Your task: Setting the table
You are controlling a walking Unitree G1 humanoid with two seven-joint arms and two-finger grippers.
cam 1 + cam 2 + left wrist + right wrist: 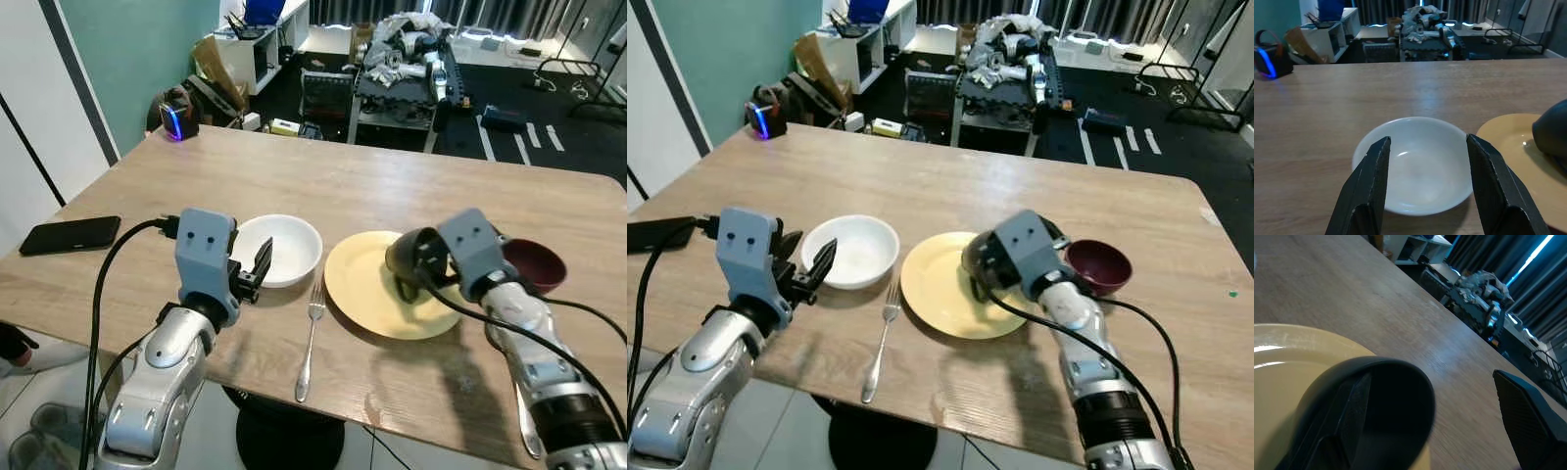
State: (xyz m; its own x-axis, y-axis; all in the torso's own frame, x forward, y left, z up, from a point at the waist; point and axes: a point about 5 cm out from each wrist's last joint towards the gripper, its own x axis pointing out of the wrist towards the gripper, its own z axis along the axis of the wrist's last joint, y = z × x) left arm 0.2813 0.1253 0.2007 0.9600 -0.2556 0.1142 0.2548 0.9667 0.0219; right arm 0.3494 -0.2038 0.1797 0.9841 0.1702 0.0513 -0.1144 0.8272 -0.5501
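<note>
A white bowl (279, 250) sits on the wooden table (323, 176), with a fork (312, 323) to its right and a yellow plate (387, 284) beyond the fork. My left gripper (1428, 141) is open at the bowl's near rim, one finger on each side of it and not touching. A black cup (1376, 406) is tilted over the plate. My right gripper (1430, 379) is open, one finger (1352, 426) inside the cup and the other finger (1528, 426) well clear of it. A maroon bowl (537, 262) stands just right of the plate.
A black phone (71, 235) lies near the table's left edge and a speaker with a blue light (178, 117) stands at the far left corner. A silver utensil (526, 423) shows partly under my right arm. A loaded cart (402, 69) and shelves stand beyond the table.
</note>
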